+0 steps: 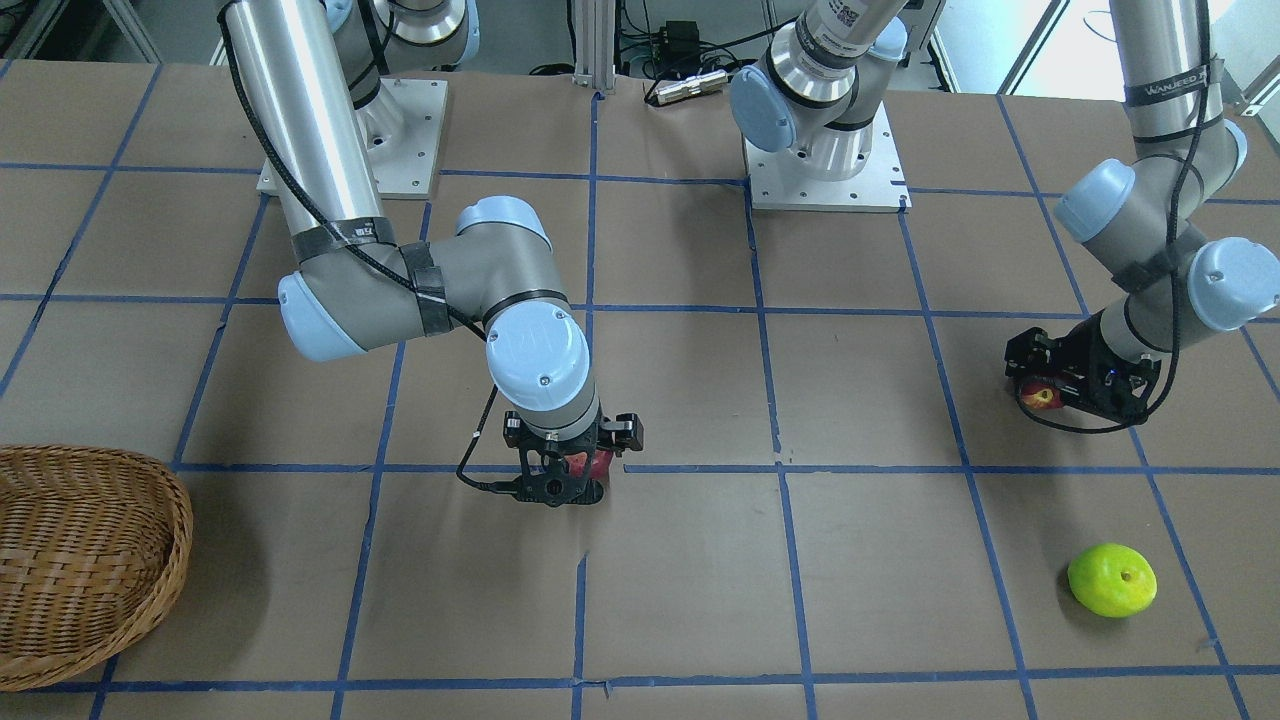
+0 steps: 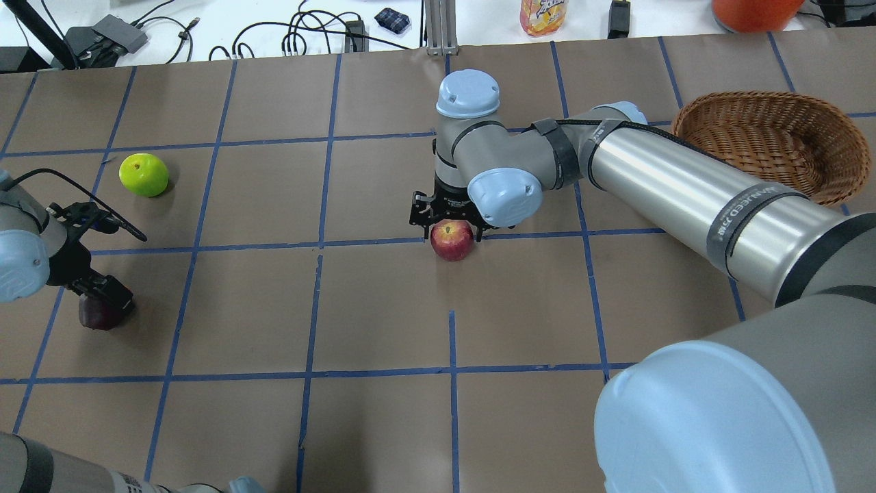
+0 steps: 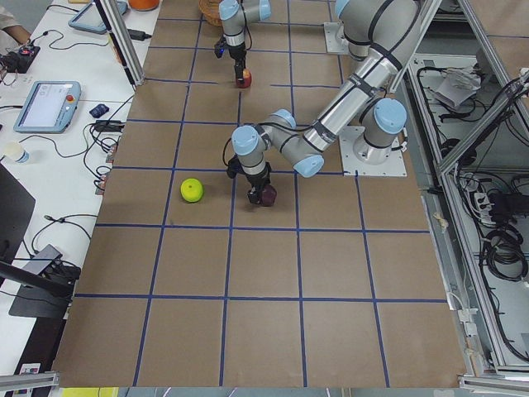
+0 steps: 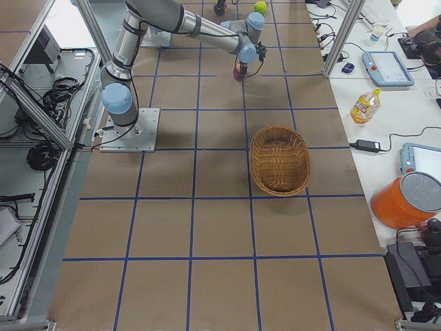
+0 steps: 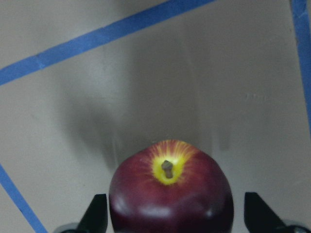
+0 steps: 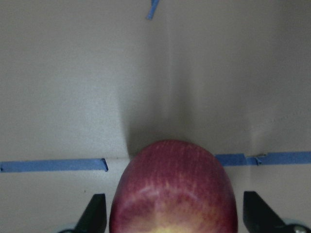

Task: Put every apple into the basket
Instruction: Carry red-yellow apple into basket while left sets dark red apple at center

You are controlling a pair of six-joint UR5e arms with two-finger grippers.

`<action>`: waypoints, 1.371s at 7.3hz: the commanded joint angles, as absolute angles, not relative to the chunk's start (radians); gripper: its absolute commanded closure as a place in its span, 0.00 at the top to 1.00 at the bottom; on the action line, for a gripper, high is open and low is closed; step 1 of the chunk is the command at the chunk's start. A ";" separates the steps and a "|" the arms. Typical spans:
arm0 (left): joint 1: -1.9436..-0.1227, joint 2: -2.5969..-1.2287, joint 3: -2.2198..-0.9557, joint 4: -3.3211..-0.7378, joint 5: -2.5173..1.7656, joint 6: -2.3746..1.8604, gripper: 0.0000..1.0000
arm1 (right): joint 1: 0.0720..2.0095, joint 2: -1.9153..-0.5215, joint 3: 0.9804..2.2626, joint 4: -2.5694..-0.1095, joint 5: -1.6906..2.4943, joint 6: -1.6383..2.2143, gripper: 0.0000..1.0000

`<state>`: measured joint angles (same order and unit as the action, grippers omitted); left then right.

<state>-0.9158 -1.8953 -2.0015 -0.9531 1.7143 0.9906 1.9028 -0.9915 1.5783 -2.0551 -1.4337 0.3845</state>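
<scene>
The bright red apple (image 2: 452, 239) sits on the table near the middle. My right gripper (image 2: 448, 226) is open and low around it; in the right wrist view its fingers (image 6: 97, 213) flank the apple (image 6: 172, 189). The dark maroon apple with a yellow patch (image 5: 170, 194) sits between the open fingers (image 5: 255, 213) of my left gripper (image 2: 102, 301), at the table's left side. The lime green apple (image 2: 144, 174) lies alone, further out from the left gripper. The wicker basket (image 2: 766, 137) stands at the far right and holds nothing that I can see.
The table is brown paper with a blue tape grid. The right arm's long silver link (image 2: 684, 198) stretches between the red apple and the basket. Cables, a bottle (image 2: 543, 15) and an orange item (image 2: 753, 10) lie beyond the far edge.
</scene>
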 commanded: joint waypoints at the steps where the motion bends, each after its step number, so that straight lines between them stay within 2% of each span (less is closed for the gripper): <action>1: -0.917 -1.887 -1.999 -0.956 1.715 0.986 0.00 | 1.902 -0.994 1.578 -2.054 -1.436 0.382 0.00; 3: -0.969 -1.836 -1.959 -1.059 1.721 0.892 0.00 | 1.898 -1.041 1.574 -2.034 -1.453 0.387 0.00; 4: -1.039 -1.797 -1.924 -1.166 1.715 0.793 0.00 | 1.870 -1.108 1.577 -1.975 -1.457 0.388 0.00; 6: -1.246 -1.726 -1.907 -1.290 1.648 0.399 0.00 | 1.684 -1.228 1.571 -1.761 -1.526 0.335 0.00; 8: -1.520 -1.759 -1.852 -1.249 1.622 0.033 0.00 | 1.498 -1.295 1.519 -1.616 -1.543 0.068 0.00; 10: -1.700 -1.862 -1.822 -1.050 1.449 -0.249 0.00 | 1.386 -1.286 1.467 -1.589 -1.642 -0.126 0.00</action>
<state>-1.5845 -1.7994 -1.8385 -1.1665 1.5383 -0.0766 1.4607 -1.2853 1.4966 -1.6057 -1.5863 0.0110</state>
